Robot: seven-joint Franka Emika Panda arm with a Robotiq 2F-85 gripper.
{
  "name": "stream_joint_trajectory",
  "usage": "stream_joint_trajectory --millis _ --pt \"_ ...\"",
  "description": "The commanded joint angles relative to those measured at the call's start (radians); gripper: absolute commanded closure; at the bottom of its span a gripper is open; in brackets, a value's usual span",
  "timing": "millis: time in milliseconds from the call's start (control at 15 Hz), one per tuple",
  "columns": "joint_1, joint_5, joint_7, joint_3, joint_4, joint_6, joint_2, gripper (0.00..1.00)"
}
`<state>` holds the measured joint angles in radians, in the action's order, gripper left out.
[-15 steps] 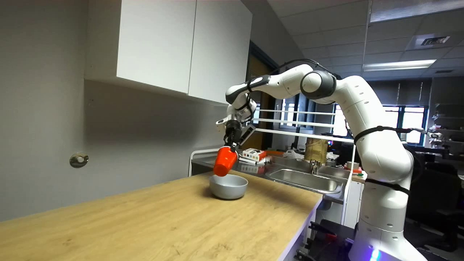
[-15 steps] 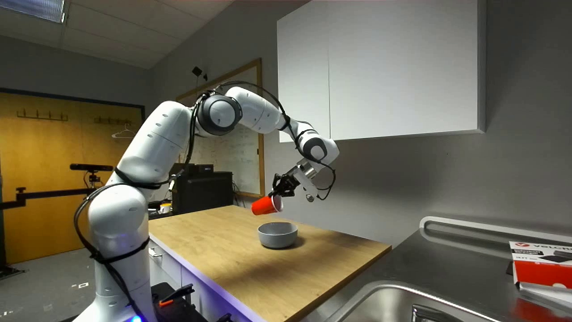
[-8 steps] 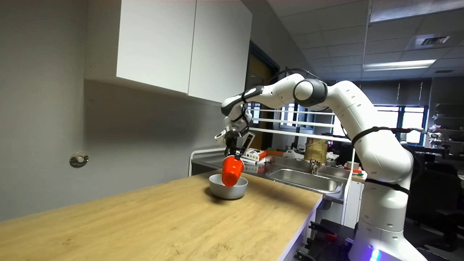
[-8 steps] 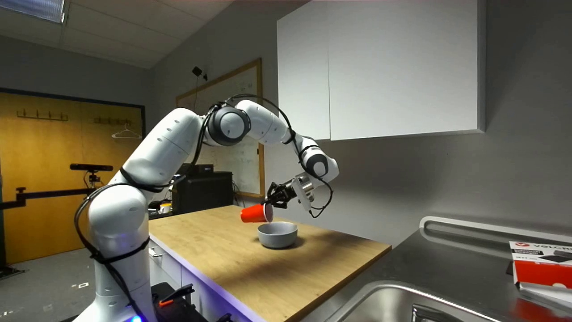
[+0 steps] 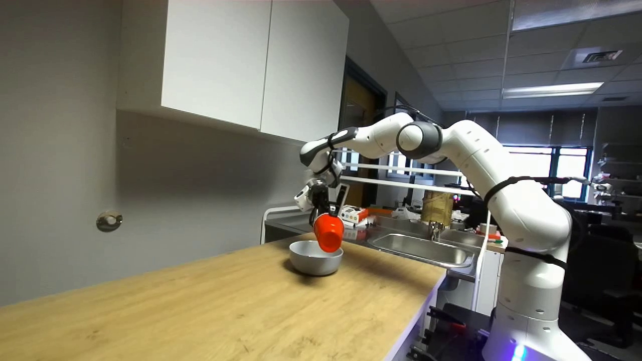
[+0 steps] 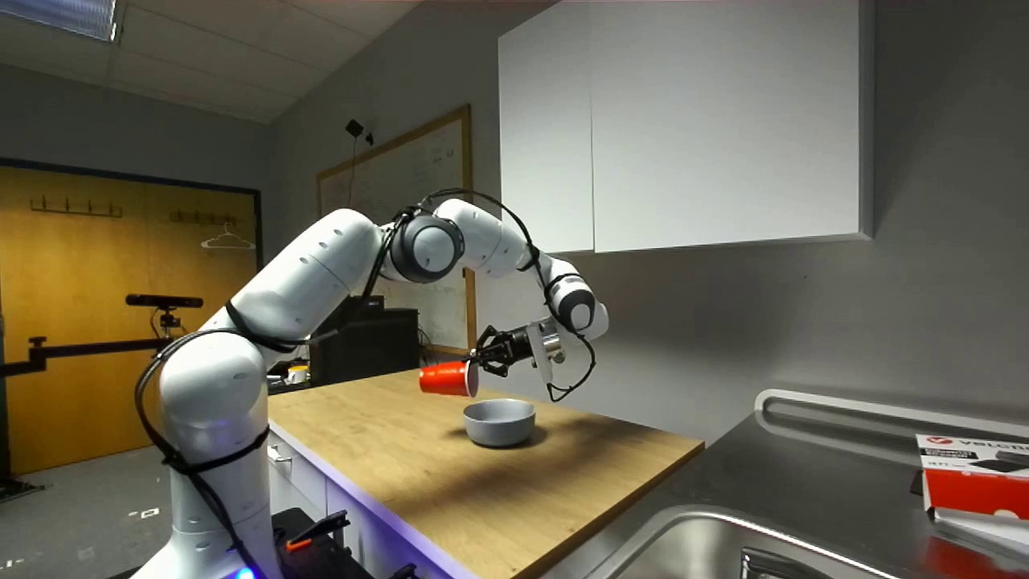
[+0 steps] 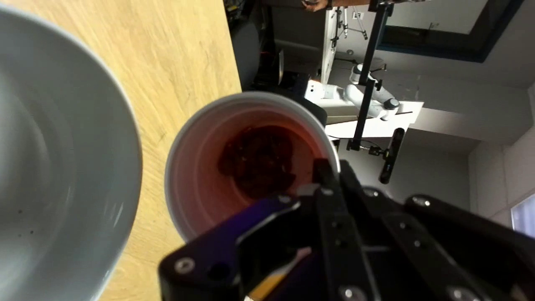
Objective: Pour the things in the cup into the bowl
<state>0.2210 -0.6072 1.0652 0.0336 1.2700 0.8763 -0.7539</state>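
Note:
The red cup (image 5: pixel 329 232) is tilted onto its side, nearly level, in both exterior views (image 6: pixel 444 378). Its mouth points toward the bowl's side. In the wrist view, dark reddish pieces (image 7: pixel 259 159) lie at the bottom inside the cup (image 7: pixel 192 184). My gripper (image 7: pixel 334 171) is shut on the cup's rim, one finger inside and one outside; it also shows in an exterior view (image 6: pixel 474 359). The grey-white bowl (image 5: pixel 307 261) stands upright on the table (image 6: pixel 402 402). The cup is above and beside the bowl, not touching it. The bowl's visible inside (image 7: pixel 62 138) looks bare, with tiny dark specks.
A white wall cabinet (image 6: pixel 715 129) hangs above the table's back. A metal sink (image 5: pixel 421 249) and a dark counter (image 6: pixel 820 474) with a red-white box (image 6: pixel 973 474) adjoin one table end. A grey wall (image 5: pixel 200 200) runs behind.
The arm has lowered and pulled the cup back toward the robot base. The cup has tipped further, from slanted to nearly level. The bowl has not moved.

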Motion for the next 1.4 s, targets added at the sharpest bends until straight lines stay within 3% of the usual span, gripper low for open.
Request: stream_joint_trajectory --millis 0,533,933,1333 --pt "0.016 -0.049 -0.127 0.015 -0.14 -0.124 -0.094 0.97" --pt "0.025 -0.17 -0.369 0.028 -0.338 -0.25 -0.236 0.98" --pt "0.033 -0.317 -0.594 0.075 -0.518 -0.325 -0.324 0.98" --pt "0.032 -0.42 -0.742 0.112 -0.629 -0.345 -0.422 0.98"
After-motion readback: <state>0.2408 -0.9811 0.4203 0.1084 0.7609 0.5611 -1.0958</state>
